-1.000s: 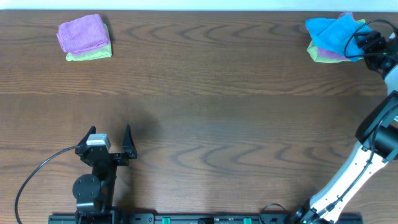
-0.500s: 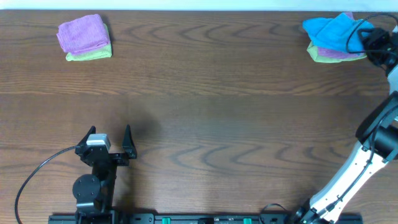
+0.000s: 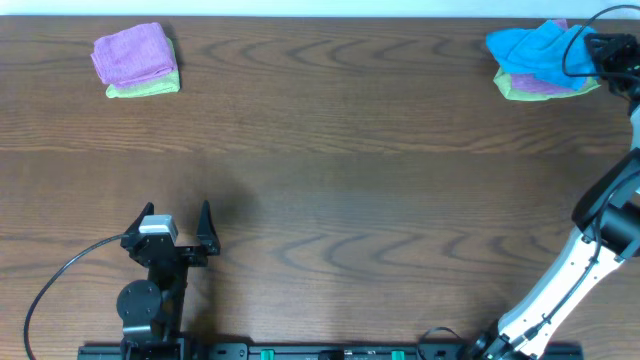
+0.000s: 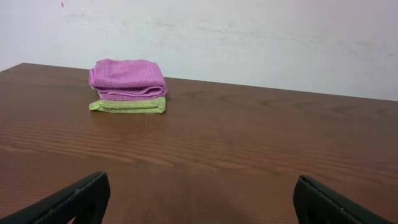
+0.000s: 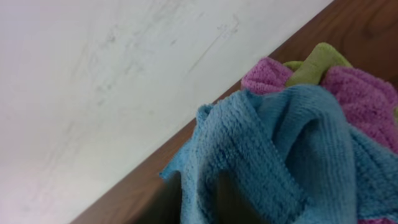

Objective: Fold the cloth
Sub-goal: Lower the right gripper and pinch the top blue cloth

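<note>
The sky-blue cloth (image 3: 530, 48) lies crumpled on top of a pile at the table's far right corner. My right gripper (image 3: 592, 50) sits at the cloth's right edge. In the right wrist view the cloth (image 5: 292, 149) fills the lower frame in raised pleats that lie beyond the jaws. The fingers themselves show as dark blurs in front of the fabric. My left gripper (image 3: 177, 208) rests near the front left of the table, far from the cloth. It is open wide, with only bare wood between its fingers (image 4: 81, 196).
Under the blue cloth lie a purple cloth (image 3: 548, 88) and a lime-green cloth (image 3: 512, 90). Another folded purple cloth (image 3: 133, 52) sits on a lime-green one (image 3: 145, 88) at the far left corner. The table's back edge meets a white wall (image 5: 93, 74).
The right gripper has slid toward the table's back edge and nearly closed above the blue cloth, which has bunched and shifted slightly left. The left arm has not moved.
</note>
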Controlling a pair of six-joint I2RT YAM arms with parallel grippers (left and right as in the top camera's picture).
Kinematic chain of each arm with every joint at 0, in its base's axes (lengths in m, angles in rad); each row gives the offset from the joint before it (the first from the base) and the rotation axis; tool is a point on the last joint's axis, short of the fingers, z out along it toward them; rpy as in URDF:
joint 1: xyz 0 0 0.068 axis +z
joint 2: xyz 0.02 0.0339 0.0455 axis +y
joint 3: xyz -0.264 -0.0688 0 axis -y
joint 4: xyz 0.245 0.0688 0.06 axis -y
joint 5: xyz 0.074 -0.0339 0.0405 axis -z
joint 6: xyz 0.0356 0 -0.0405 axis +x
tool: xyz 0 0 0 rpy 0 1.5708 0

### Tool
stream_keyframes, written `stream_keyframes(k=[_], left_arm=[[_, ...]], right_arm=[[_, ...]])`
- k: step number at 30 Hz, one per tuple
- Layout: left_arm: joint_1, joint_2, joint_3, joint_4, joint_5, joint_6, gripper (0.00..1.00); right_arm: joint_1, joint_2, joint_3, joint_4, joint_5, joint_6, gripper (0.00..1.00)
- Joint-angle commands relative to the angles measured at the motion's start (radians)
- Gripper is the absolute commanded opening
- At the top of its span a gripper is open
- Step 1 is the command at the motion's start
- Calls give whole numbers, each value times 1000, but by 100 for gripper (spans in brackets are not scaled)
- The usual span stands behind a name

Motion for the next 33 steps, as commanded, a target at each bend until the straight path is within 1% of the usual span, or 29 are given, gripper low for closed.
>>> stream_keyframes(k=[1,4,5,6,7,8,10,12,15,22,27,30,33], left_arm=[[-4,-6,-34,-17,-3,11,96],[-4,-6,-34,-17,-3,11,95],[-4,-6,-34,-17,-3,11,95],[-4,-6,-34,-17,-3,11,95],[-4,-6,-34,-17,-3,11,96],[-4,-6,-34,-17,-3,11,95],[-4,-6,-34,-17,-3,11,95],[-4,-6,-34,-17,-3,11,95],[-4,-6,-34,-17,-3,11,96],[-4,-6,-34,-17,-3,11,96],[-4,-6,-34,-17,-3,11,96],[-4,-6,-34,-17,-3,11,95],[-4,-6,-34,-17,-3,11,96]], right_arm=[[-5,-2,18,-3,-19,-2,2],[-5,-2,18,-7,-19,-3,2],[-5,-2,18,-10,-19,-4,4],[-5,-2,18,-13,-19,-10,11],[-5,-2,18,-24,-19,-23,36],[-5,-2,18,-37,-19,-36,45],[-10,-2,18,-78,-18,-61,50],[-20,-2,18,-138,2,-92,53],[-51,-2,18,-211,11,-125,51],[-95,-2,18,-291,11,-175,51],[-106,-2,18,-303,11,-191,51],[-97,-2,18,-304,13,-212,53],[-75,-2,18,-308,64,-221,55]])
